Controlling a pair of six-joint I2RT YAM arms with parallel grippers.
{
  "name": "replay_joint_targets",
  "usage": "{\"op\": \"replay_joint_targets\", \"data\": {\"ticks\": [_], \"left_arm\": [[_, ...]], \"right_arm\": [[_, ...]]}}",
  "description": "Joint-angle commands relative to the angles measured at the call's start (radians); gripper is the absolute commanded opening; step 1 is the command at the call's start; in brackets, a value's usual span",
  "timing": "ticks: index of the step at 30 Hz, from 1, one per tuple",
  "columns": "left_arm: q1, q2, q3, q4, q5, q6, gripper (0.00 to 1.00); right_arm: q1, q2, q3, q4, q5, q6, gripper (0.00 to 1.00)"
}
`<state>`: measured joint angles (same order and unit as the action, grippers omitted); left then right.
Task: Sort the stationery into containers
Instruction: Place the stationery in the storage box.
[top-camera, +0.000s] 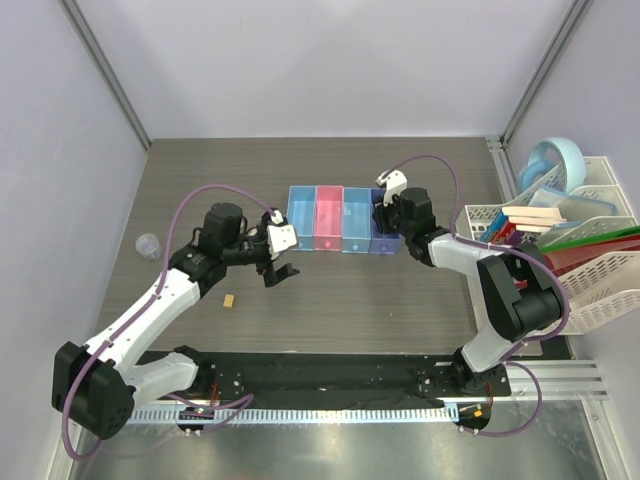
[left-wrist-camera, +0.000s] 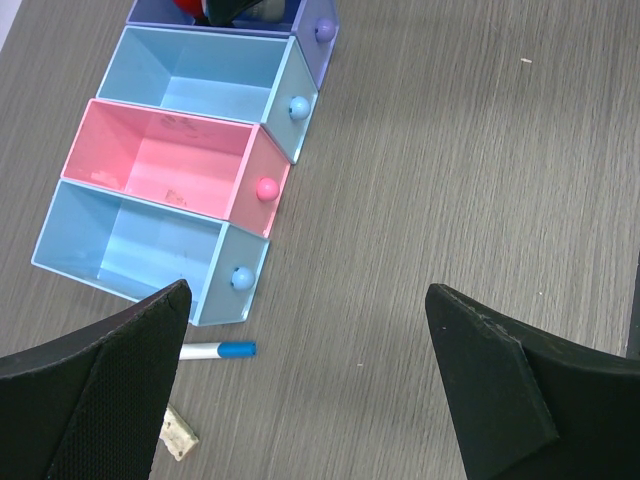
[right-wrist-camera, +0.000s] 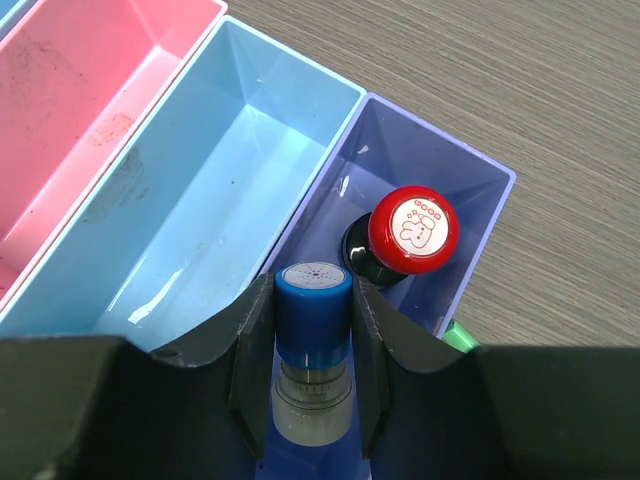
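Right wrist view: the right hand (right-wrist-camera: 313, 300) is clenched on a blue-capped tube (right-wrist-camera: 313, 288) over the dark blue bin (right-wrist-camera: 400, 150), with a red-capped bottle (right-wrist-camera: 413, 228) inside at one o'clock. Only the left wrist view shows a pen (left-wrist-camera: 218, 350) on the desk (left-wrist-camera: 450, 150), at eight o'clock of the released left hand (left-wrist-camera: 306, 300). Only the top view shows the white rack (top-camera: 610, 290) at three o'clock.

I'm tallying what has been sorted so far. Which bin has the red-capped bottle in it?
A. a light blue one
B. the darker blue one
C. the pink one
B: the right wrist view shows the red-capped bottle standing inside the darker blue bin, at the end of the row beside a light blue bin.
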<state>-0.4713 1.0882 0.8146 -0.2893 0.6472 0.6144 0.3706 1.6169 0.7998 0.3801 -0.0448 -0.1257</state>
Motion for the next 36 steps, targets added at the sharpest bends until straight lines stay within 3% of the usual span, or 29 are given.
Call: {"op": "replay_joint_targets", "data": {"ticks": [1,12,21,36], "left_arm": [[-0.003,-0.022,0.003,0.007,0.015,0.008,1.0],[-0.003,-0.022,0.005,0.009,0.017,0.007,1.0],[-0.003,-0.022,0.005,0.009,0.019,0.005,1.0],[-0.003,-0.025,0.006,0.003,0.014,0.007,1.0]], "right_arm": [[-0.004,-0.008,0.006,0.037,-0.012,0.009,0.3],[-0.004,-0.006,0.01,0.036,-0.015,0.011,0.33],[-0.004,-0.008,0.013,0.031,-0.02,0.009,0.43],[-0.004,-0.043,0.036,-0.023,-0.036,-0.005,0.43]]}}
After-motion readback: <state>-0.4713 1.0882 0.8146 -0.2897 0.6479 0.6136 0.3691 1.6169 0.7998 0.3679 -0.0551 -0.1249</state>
